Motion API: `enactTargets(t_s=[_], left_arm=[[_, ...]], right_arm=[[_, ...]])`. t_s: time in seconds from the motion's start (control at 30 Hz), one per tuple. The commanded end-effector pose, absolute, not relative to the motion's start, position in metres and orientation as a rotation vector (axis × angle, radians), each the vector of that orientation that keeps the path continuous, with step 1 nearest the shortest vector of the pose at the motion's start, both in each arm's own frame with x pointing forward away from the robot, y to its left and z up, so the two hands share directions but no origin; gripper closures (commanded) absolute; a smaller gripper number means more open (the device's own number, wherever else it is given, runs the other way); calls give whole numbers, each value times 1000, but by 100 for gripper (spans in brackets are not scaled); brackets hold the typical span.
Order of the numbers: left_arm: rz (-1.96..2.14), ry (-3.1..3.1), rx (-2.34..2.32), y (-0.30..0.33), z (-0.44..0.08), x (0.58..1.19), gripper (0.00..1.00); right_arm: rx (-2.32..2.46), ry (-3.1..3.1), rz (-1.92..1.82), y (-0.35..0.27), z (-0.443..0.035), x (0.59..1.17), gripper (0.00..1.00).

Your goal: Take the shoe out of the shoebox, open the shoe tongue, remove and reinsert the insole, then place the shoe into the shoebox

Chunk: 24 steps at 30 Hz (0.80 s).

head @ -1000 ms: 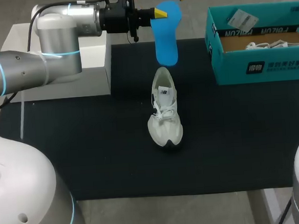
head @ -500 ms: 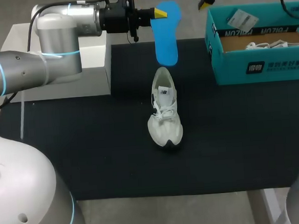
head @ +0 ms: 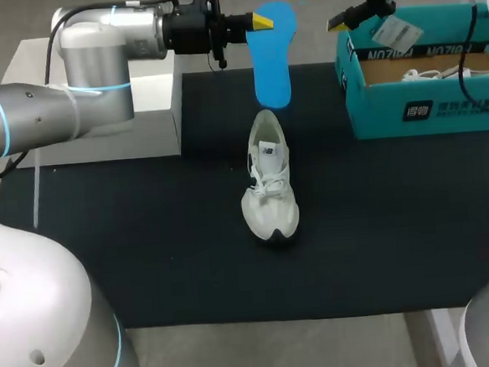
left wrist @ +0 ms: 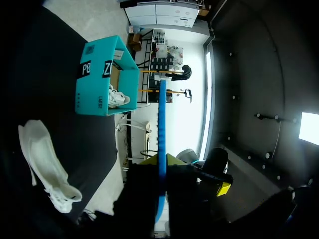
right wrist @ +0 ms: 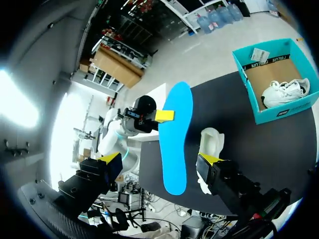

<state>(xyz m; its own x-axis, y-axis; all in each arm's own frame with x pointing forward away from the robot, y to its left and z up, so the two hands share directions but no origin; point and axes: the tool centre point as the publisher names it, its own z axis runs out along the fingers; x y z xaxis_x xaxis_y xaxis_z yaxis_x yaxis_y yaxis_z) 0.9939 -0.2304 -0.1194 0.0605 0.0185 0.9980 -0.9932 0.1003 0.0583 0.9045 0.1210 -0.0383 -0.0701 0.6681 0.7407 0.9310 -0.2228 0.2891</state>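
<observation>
White shoe (head: 270,194) upright, blue insole (head: 272,55) aloft, teal shoebox (head: 428,108) open

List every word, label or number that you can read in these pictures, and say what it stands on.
Front of shoebox: white logo, too small to read surely.
Rim band of shoebox: upside-down lettering, not reliably legible.
White tag in it: print blurred.
Tongue label of shoe: too small.
Blue insole: no print seen.
</observation>
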Motion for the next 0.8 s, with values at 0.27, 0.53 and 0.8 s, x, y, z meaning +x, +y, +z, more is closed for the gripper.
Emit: enactTargets(t_s=[0.27, 0.53, 0.8], left_arm=[[1103, -1197, 1149, -230, -119, 993, 100], [1103, -1197, 1149, -230, -119, 993, 100], [1103, -1197, 1149, -230, -119, 993, 100]], right_arm=[[-1500, -1515, -1356, 114, -60, 908, 0], [-1393, -1429, -1378, 107, -71, 916, 0], [-1430, -1394, -1325, 106, -97, 915, 0]])
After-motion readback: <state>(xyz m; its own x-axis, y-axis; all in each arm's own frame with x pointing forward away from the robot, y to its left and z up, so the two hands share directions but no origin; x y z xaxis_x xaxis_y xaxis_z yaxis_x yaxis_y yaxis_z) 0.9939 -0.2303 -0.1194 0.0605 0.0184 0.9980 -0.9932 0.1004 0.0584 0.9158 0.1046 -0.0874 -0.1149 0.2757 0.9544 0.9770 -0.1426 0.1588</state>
